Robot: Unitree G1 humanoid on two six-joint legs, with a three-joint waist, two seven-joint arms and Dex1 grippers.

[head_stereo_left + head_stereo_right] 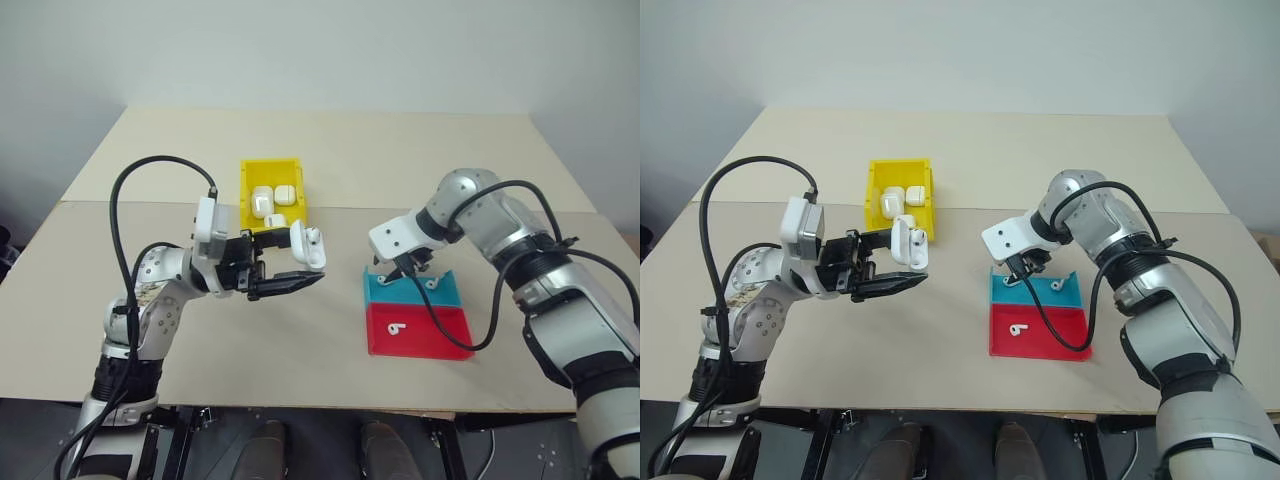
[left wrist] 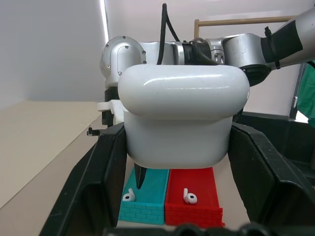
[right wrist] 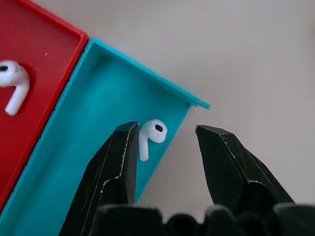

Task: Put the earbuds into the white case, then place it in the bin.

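Note:
My left gripper is shut on the white case, which it holds above the table in front of the yellow bin. In the left wrist view the case sits between the two black fingers. One earbud lies in a corner of the blue tray. My right gripper points down over that corner, open, with this earbud and the tray wall between its fingers. A second earbud lies in the red tray.
The bin holds several other white cases. The blue and red trays stand side by side on the right of the table, with the red one nearer me. Black cables loop from both arms.

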